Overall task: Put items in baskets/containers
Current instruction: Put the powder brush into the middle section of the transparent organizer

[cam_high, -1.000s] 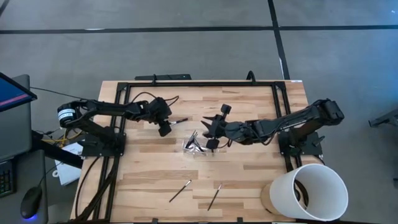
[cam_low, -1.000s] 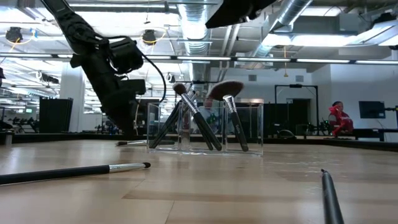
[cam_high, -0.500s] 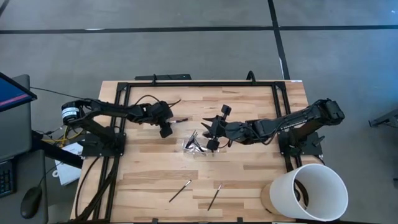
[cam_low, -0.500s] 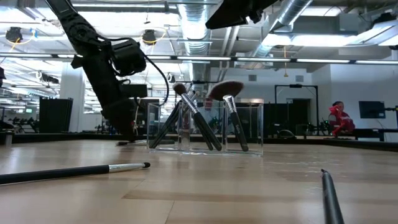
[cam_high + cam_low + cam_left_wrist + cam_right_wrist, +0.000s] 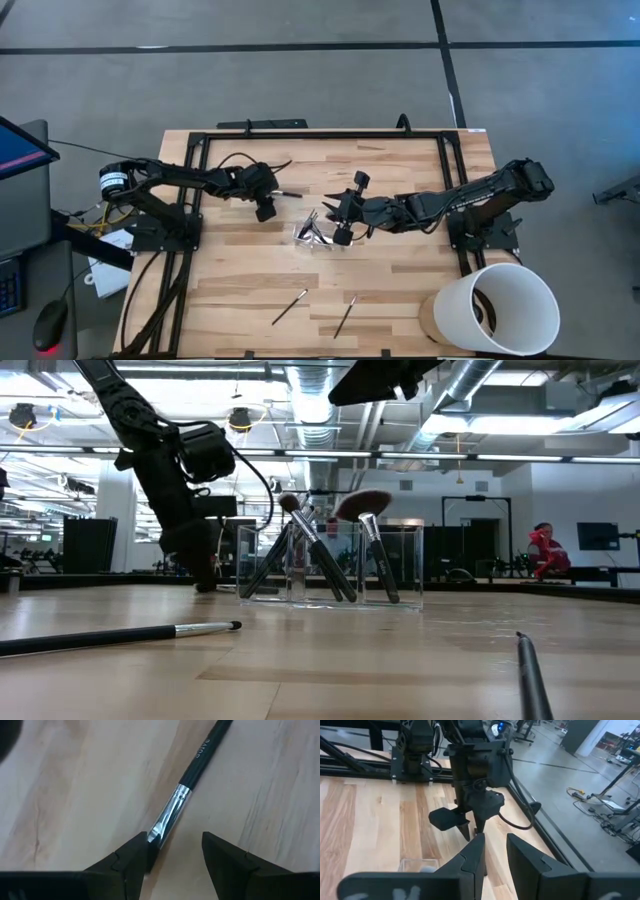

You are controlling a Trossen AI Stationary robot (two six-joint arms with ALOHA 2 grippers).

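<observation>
Fingers of the left gripper (image 5: 172,857) stand about half open and low over the wooden table (image 5: 240,270), straddling the silver ferrule of a brush (image 5: 192,772) that lies flat there; one finger (image 5: 132,857) seems to touch the ferrule's end, though the close view leaves that uncertain, and the other stands clear of it. In the high view this left gripper (image 5: 266,208) sits a little way from the clear tray (image 5: 318,236), on the side toward the left arm's base, with the brush's (image 5: 288,193) dark handle pointing away from the gripper.

The right gripper (image 5: 338,220) hangs just beside the clear tray on its far side from the left arm. Its fingers (image 5: 472,857) stand narrowly apart with bare gap between them, holding nothing.

The clear tray (image 5: 400,565) stands near the table's middle, and several brushes lean inside it, heads up above the rim, among them a fan-headed brush (image 5: 364,506) and a round-tipped one (image 5: 290,503).

Two more brushes lie loose on the table, well apart from the tray toward the front edge: one (image 5: 290,306) slanted, another (image 5: 346,315) just beside it. A white bucket (image 5: 495,308) stands at the table's corner, beyond the right arm's base from the tray.
</observation>
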